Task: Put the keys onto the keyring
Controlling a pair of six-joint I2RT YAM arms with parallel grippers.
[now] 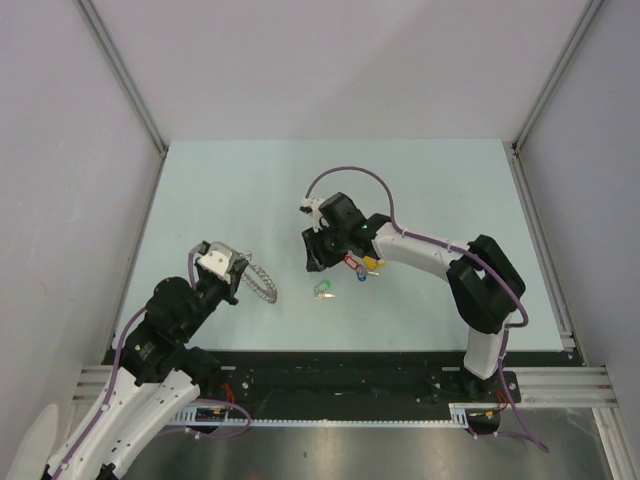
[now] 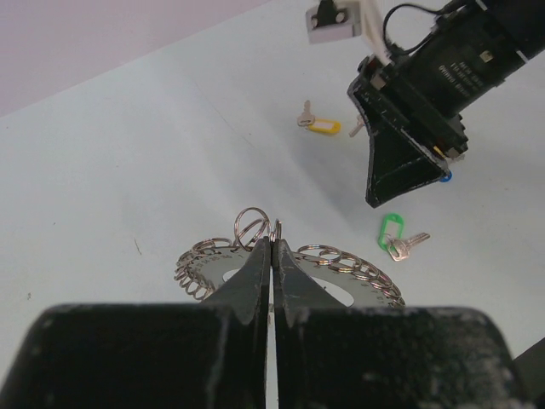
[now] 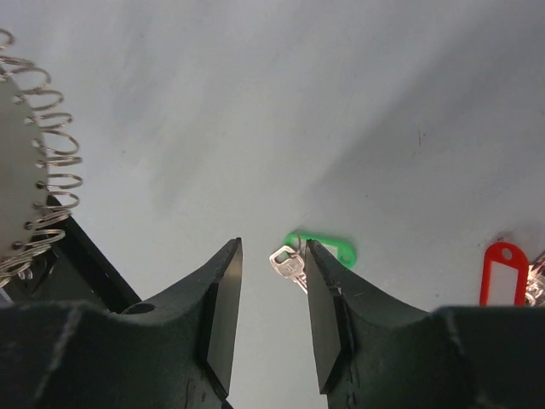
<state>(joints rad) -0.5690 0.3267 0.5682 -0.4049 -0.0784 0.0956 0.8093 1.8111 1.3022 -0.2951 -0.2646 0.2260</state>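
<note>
The left pincer (image 2: 272,256) is clamped on a loop of the floppy keyring (image 2: 341,260), while the right pincer (image 3: 272,249), jaws apart, hovers over the flat, probably slippery green-tagged key (image 3: 324,248) on the worktop (image 1: 250,190), best pinched by its tag.

Lab test cell, white walls (image 1: 60,150), aluminium rails (image 1: 560,380)

Keyring (image 2: 341,257): silver-grey, with a scalloped edge of small loops. Keys (image 3: 286,261): silver, with green tag (image 3: 328,247), red tag (image 3: 501,273), yellow tag (image 2: 324,127) and blue tag (image 1: 361,275). Table (image 1: 250,200): pale mint. Left gripper (image 2: 272,239) and right gripper (image 3: 272,247): black. Cable (image 1: 350,172): purple.
</note>
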